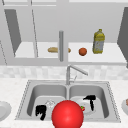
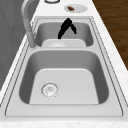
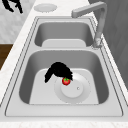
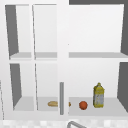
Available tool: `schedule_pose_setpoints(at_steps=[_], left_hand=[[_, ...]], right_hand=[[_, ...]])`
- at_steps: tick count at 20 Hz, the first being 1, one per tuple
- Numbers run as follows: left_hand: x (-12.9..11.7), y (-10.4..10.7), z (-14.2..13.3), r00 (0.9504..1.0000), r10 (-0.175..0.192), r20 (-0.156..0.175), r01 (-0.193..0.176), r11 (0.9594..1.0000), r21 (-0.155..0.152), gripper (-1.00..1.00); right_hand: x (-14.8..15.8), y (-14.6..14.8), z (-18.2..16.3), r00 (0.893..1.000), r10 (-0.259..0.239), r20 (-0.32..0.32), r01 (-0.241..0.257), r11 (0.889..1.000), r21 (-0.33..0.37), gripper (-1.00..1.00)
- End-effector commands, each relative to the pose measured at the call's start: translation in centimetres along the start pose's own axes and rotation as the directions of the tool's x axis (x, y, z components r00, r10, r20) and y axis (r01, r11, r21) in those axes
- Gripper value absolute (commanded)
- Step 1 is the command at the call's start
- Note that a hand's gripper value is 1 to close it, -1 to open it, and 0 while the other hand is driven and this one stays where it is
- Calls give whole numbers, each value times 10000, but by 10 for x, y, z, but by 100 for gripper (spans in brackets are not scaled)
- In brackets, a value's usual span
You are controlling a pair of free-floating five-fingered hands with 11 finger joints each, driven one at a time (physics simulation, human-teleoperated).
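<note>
A small red strawberry (image 3: pixel 66 81) lies on a round white plate (image 3: pixel 78 93) in the right basin; it also peeks out beside the large red ball as the strawberry (image 1: pixel 82 108). My right hand (image 3: pixel 58 70) arches over it with relaxed fingers pointing down, fingertips well above the plate, to the strawberry's right. That right hand (image 1: pixel 90 100) hangs above the right basin, and it is the hand (image 2: pixel 66 27) over the far basin in the left side view. My left hand (image 1: pixel 40 111) floats open by the left basin's front, out before the counter as the left hand (image 3: pixel 12 5).
A large red ball (image 1: pixel 67 114) covers the sink's front rim. The faucet (image 1: pixel 75 71) stands behind the divider. Plates sit on the counter at the left (image 1: pixel 3 110) and right (image 2: pixel 75 8). In the open cabinet are a bread roll (image 1: pixel 53 49), an orange fruit (image 1: pixel 82 51) and an oil bottle (image 1: pixel 98 41).
</note>
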Motion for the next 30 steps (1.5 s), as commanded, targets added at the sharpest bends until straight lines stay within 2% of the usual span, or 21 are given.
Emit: schedule_pose_setpoints(at_steps=[1,4,8,11,14,17,20,22,24,30], left_hand=[[0,0,0,10000,0,0,0,10000,0,0],[0,0,0,10000,0,0,0,10000,0,0],[0,0,0,10000,0,0,0,10000,0,0],[0,0,0,10000,0,0,0,10000,0,0],[0,0,0,10000,0,0,0,10000,0,0],[0,0,0,10000,0,0,0,10000,0,0],[0,0,0,10000,0,0,0,10000,0,0],[0,0,0,10000,0,0,0,10000,0,0],[0,0,0,10000,0,0,0,10000,0,0],[0,0,0,10000,0,0,0,10000,0,0]], right_hand=[[3,-7,10,9998,175,9,-175,9983,-558,-100],[5,-15,16,9996,258,85,-248,9944,-1023,-100],[9,-23,25,9991,335,267,-282,9840,-1760,-100],[11,-29,30,9984,453,346,-360,9719,-2328,-100],[13,-35,35,9974,591,406,-446,9548,-2940,-100],[16,-39,38,9963,717,473,-499,9316,-3600,-100],[19,-43,41,9948,905,462,-622,9020,-4273,-100],[25,-50,39,9933,1128,233,-890,8796,-4672,-100],[31,-60,34,9909,1347,30,-1157,8621,-4934,-100],[46,-85,26,9833,1774,-397,-1679,8022,-5729,-100]])
